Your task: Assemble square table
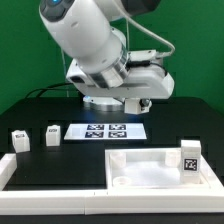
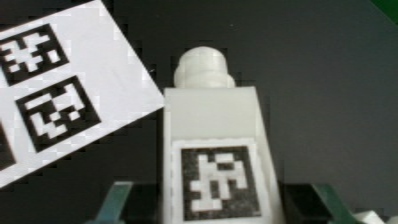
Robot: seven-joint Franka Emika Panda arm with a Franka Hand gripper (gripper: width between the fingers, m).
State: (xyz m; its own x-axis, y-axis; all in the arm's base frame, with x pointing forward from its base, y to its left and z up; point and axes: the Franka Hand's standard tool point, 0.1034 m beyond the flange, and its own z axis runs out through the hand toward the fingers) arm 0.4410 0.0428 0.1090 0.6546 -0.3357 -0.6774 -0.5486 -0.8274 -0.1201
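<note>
At the exterior view's left, a white rail (image 1: 8,171) lies at the edge of the black table (image 1: 60,165). Next to it lies a small white leg (image 1: 18,140), and a second leg (image 1: 52,134) lies a little apart from it. Then comes the marker board (image 1: 108,131), flat on the table. The big white arm (image 1: 100,50) hangs over it.

In the wrist view, the gripper (image 2: 217,203) is clamped on a third leg (image 2: 214,130). Its fingers (image 2: 128,203) press on both sides (the tag faces the camera, the peg points away).

Toward the exterior view's right lies the square tabletop (image 1: 150,168). A fourth leg (image 1: 190,157) stands at its near right corner.
</note>
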